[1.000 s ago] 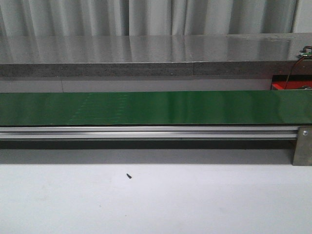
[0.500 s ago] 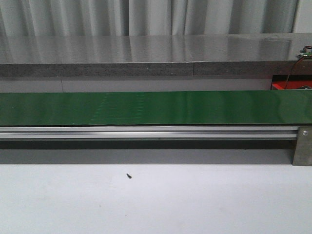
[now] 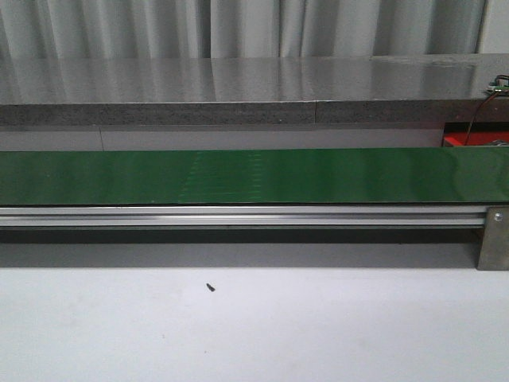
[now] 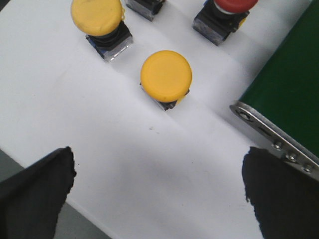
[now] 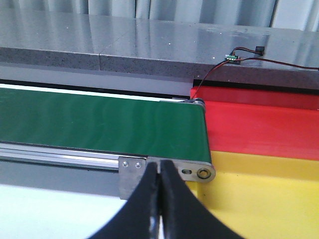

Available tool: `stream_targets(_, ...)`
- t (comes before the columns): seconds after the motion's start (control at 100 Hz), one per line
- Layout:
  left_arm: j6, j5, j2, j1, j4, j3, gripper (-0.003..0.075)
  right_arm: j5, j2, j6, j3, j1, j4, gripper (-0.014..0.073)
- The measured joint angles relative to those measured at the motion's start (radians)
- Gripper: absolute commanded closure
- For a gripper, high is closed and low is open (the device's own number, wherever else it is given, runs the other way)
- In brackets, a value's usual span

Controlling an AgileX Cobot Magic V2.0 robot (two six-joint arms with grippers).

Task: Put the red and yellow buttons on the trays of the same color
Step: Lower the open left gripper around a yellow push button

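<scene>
A long green belt (image 3: 254,176) runs across the middle. It sits on a shiny metal rail (image 3: 238,216). A metal plate (image 3: 494,238) holds up the rail's end on the right. In front is a white table (image 3: 318,326) with a tiny dark speck (image 3: 210,287) on it. Behind the belt is a grey stone shelf (image 3: 238,87), and grey curtains (image 3: 238,28) hang at the back. A small green board with thin wires (image 5: 234,56) lies on the shelf.

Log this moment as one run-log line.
left gripper: open above round yellow push button | right gripper: shut, empty | green conveyor belt: bare
</scene>
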Motion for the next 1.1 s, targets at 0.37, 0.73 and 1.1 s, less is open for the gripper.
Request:
stream_targets(0.37,0.0,-0.123,0.149,0.0,-0.006,-0.002,0.0079,0.0,0.0,0.0,0.0,0.0,0.0,0.0661)
stream_targets(0.73,0.002,-0.135,0.234,-0.011,-0.027,-0.09,0.008,0.0,0.0,0.0,0.0,0.0,0.0,0.0661)
stream_targets(1.1,0.013,-0.116,0.313,-0.032,-0.03,-0.168,0.008,0.0,0.0,0.0,0.0,0.0,0.0,0.0661)
